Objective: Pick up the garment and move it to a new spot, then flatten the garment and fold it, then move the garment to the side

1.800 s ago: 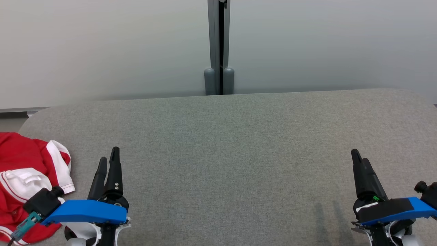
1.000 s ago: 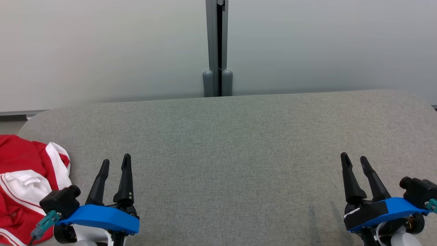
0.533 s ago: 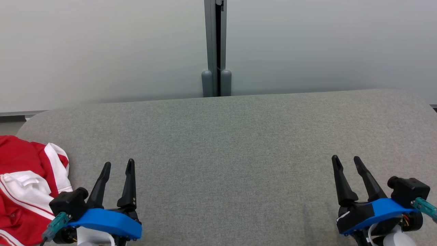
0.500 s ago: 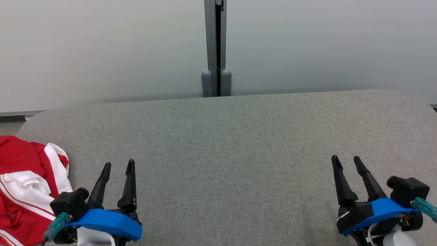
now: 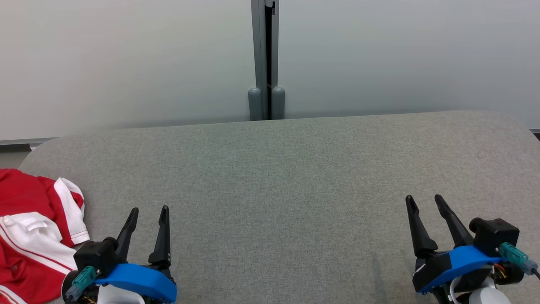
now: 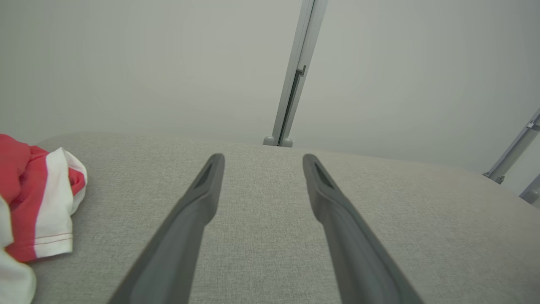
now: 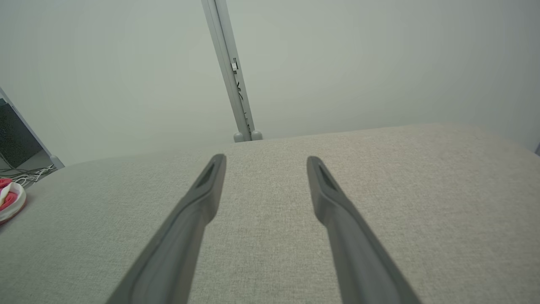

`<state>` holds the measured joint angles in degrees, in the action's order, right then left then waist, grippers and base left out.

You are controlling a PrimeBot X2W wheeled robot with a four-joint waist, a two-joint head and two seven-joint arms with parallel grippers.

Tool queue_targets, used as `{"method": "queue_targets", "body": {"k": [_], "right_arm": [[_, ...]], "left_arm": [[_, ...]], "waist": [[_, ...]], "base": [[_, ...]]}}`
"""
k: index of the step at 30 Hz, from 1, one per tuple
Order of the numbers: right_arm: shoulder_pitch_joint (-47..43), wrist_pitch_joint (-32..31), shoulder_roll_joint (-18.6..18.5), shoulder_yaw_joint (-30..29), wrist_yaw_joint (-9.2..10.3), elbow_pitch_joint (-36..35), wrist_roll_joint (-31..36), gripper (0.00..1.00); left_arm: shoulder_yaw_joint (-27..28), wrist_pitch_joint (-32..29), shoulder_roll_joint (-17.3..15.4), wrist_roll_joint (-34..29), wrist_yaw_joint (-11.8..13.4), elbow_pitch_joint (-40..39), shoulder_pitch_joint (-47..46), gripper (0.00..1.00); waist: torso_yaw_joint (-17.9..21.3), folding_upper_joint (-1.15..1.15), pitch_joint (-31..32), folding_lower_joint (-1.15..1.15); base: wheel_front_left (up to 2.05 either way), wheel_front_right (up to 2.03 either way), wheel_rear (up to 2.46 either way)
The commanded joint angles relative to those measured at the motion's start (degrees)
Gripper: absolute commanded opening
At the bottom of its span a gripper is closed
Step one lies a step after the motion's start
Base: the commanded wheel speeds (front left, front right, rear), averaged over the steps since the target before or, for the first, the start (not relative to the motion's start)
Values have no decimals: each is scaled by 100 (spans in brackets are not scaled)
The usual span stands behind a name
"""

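Note:
A red and white garment (image 5: pixel 29 228) lies bunched at the left edge of the grey padded table (image 5: pixel 278 177), partly cut off by the frame. In the left wrist view the garment (image 6: pixel 38 207) sits left of my fingers (image 6: pixel 202 198), apart from them. My left gripper (image 5: pixel 149 211) hovers at the lower left, open and empty, just right of the garment. My right gripper (image 5: pixel 424 199) stands open and empty at the lower right, far from the cloth. A sliver of the garment (image 7: pixel 10 198) shows at the far left of the right wrist view.
A pale wall with a grey vertical post (image 5: pixel 265 63) stands behind the table's far edge. The table's rounded corners show at the far left and far right. Cables lie on the floor (image 7: pixel 25 173) beyond the table's left end.
Both grippers have turned so the gap between their fingers shows. The head view has shifted slightly. The garment lies where it was.

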<state>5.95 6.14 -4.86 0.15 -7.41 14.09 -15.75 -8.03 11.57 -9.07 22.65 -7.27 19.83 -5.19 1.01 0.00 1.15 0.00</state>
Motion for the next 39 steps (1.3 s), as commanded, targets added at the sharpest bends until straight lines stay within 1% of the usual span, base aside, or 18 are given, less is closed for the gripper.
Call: {"method": "queue_targets", "body": {"k": [1,15,28,31,39], "right_arm": [[86,-13,18,-15,-12,-19,133,100],[29,38,96,-44,-8,15,708,100],[25,133,130,-44,-9,72,1155,100],[24,162,135,-52,-9,97,1216,100],[29,188,149,-79,-9,126,1083,100]], "left_arm": [[1,52,-33,-115,27,16,-126,100],[-4,215,-36,-540,73,415,-197,100],[-18,343,-36,-905,121,603,-239,100],[-25,371,-26,-945,119,641,-239,100],[9,369,-3,-845,127,713,-259,100]], "waist": [[3,0,-1,0],[28,0,5,0],[50,0,26,0],[53,0,30,0],[49,0,27,0]], "base": [[0,0,0],[0,0,0],[0,0,0],[0,0,0],[0,0,0]]}}
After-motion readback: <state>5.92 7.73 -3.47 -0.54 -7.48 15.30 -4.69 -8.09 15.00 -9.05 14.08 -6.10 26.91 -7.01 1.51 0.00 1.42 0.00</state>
